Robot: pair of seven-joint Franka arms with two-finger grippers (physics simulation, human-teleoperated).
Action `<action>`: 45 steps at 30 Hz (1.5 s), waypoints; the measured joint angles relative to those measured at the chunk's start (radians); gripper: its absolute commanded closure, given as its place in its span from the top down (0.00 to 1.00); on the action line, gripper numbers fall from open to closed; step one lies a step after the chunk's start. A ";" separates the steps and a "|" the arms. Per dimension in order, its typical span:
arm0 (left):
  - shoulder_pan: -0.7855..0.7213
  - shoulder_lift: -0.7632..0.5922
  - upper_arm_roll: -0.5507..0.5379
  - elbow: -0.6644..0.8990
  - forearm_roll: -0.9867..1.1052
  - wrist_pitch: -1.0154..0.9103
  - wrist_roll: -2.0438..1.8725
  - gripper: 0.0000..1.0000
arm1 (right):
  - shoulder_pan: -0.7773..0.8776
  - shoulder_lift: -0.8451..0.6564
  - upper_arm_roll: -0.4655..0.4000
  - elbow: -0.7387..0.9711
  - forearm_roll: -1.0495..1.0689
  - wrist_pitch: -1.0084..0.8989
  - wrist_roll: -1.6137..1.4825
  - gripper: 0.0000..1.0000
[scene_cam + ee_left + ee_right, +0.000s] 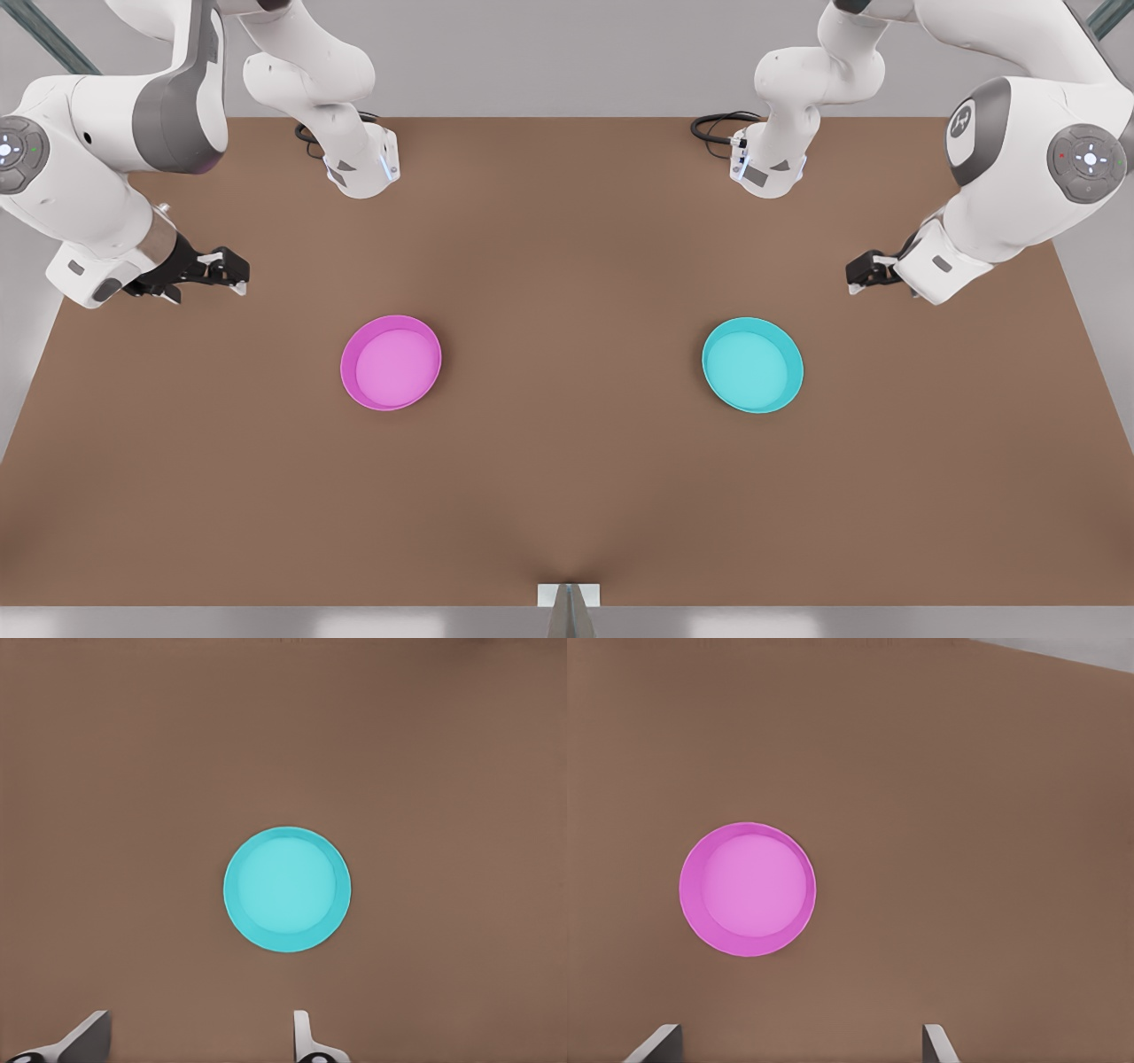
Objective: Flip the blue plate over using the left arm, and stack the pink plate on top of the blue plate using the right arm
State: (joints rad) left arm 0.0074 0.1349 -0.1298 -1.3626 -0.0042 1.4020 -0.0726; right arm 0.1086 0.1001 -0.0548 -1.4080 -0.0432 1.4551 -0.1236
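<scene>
Plates sitting rim-up, both grippers hovering open

Front view: brown table point(567, 496) is filling most of the scene, grey floor showing past its edges, metal struts sitting in the upper corners. Pink plate point(391, 362) is lying rim-up toward the front view's left, blue plate point(753, 365) rim-up toward the front view's right, well apart. Right gripper point(232, 271) is hanging above the table near the pink plate, left gripper point(858, 274) near the blue plate; neither is touching anything.

Left wrist view: blue plate point(287, 889) is lying flat on bare brown surface, left gripper fingers point(304, 1034) spread wide, holding nothing.

Right wrist view: pink plate point(748, 889) is lying flat on the table, grey floor showing past its far edge. Right gripper fingers point(937, 1044) are spread wide, empty.
</scene>
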 measured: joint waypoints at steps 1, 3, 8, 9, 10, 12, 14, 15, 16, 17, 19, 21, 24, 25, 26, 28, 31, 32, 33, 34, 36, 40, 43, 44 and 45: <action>0.000 0.001 0.000 0.000 0.000 0.001 0.001 1.00 | -0.001 0.000 0.001 0.000 0.000 0.000 -0.001 1.00; -0.001 0.014 0.001 -0.003 0.000 0.003 0.003 1.00 | 0.000 -0.001 0.001 0.001 0.000 0.000 -0.003 1.00; 0.013 0.167 0.106 -0.141 -0.047 0.104 0.030 1.00 | 0.003 0.003 0.002 0.001 0.001 0.002 -0.007 1.00; 0.019 0.195 0.149 -0.211 -0.086 0.162 0.049 1.00 | 0.003 0.003 0.002 0.001 0.001 0.002 -0.008 1.00; 0.022 0.228 0.195 -0.257 -0.143 0.216 0.076 1.00 | 0.003 0.003 0.002 0.001 0.001 0.002 -0.009 1.00; 0.028 0.289 0.238 -0.328 -0.255 0.324 0.134 1.00 | 0.002 0.003 0.002 0.001 0.001 0.002 -0.010 1.00; 0.020 0.331 0.244 -0.355 -0.338 0.421 0.188 1.00 | 0.000 0.003 0.002 0.000 0.001 0.001 -0.011 1.00; 0.016 0.340 0.242 -0.373 -0.365 0.464 0.214 1.00 | 0.000 0.004 0.002 0.000 0.001 0.001 -0.012 1.00; 0.005 0.346 0.241 -0.387 -0.386 0.503 0.239 1.00 | -0.001 0.004 0.002 0.000 0.002 0.002 -0.012 1.00; -0.008 0.352 0.240 -0.403 -0.401 0.535 0.263 1.00 | -0.002 0.004 0.002 -0.001 0.002 0.002 -0.013 1.00; -0.026 0.368 0.239 -0.426 -0.416 0.566 0.306 1.00 | -0.003 0.004 0.002 -0.001 0.002 0.002 -0.014 1.00; -0.030 0.383 0.240 -0.451 -0.421 0.587 0.346 1.00 | -0.004 0.005 0.001 -0.001 0.003 0.002 -0.014 1.00; -0.030 0.410 0.246 -0.460 -0.423 0.609 0.397 1.00 | -0.003 0.006 0.001 -0.002 0.003 0.002 -0.015 1.00; -0.030 0.416 0.247 -0.466 -0.415 0.615 0.412 1.00 | -0.003 0.005 0.001 -0.002 0.003 0.002 -0.016 1.00; -0.028 0.422 0.248 -0.476 -0.409 0.626 0.426 1.00 | -0.004 0.005 0.001 -0.002 0.003 0.002 -0.016 1.00; -0.027 0.438 0.248 -0.487 -0.401 0.646 0.452 1.00 | -0.004 0.005 0.001 -0.002 0.003 0.001 -0.017 1.00; -0.027 0.455 0.248 -0.494 -0.394 0.661 0.486 0.99 | -0.003 0.004 0.001 -0.002 0.003 -0.002 -0.017 1.00; -0.027 0.457 0.248 -0.497 -0.393 0.664 0.496 0.79 | -0.003 0.004 0.001 -0.002 0.003 -0.003 -0.017 1.00; -0.028 0.458 0.248 -0.499 -0.392 0.667 0.505 0.75 | -0.003 0.004 0.001 -0.002 0.003 -0.004 -0.018 1.00; -0.029 0.459 0.248 -0.500 -0.392 0.670 0.514 0.75 | -0.002 0.004 0.001 -0.002 0.003 -0.004 -0.018 1.00; -0.030 0.460 0.248 -0.501 -0.391 0.674 0.531 0.75 | -0.002 0.005 0.001 -0.002 0.003 -0.004 -0.018 1.00; -0.046 0.464 0.245 -0.505 -0.391 0.697 0.556 0.74 | -0.003 0.005 0.001 -0.001 0.003 -0.004 -0.019 1.00; -0.050 0.464 0.245 -0.506 -0.391 0.712 0.571 0.58 | -0.003 0.004 0.001 -0.001 0.003 -0.006 -0.019 1.00; -0.051 0.464 0.245 -0.505 -0.390 0.715 0.575 0.41 | -0.003 0.005 0.001 -0.001 0.003 -0.006 -0.019 1.00; -0.051 0.464 0.245 -0.505 -0.390 0.717 0.579 0.36 | -0.003 0.005 0.001 0.000 0.003 -0.006 -0.019 1.00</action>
State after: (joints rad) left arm -0.0433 0.5992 0.1150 -1.8678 -0.3947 2.1193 0.5066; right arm 0.1057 0.1050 -0.0534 -1.4081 -0.0404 1.4494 -0.1430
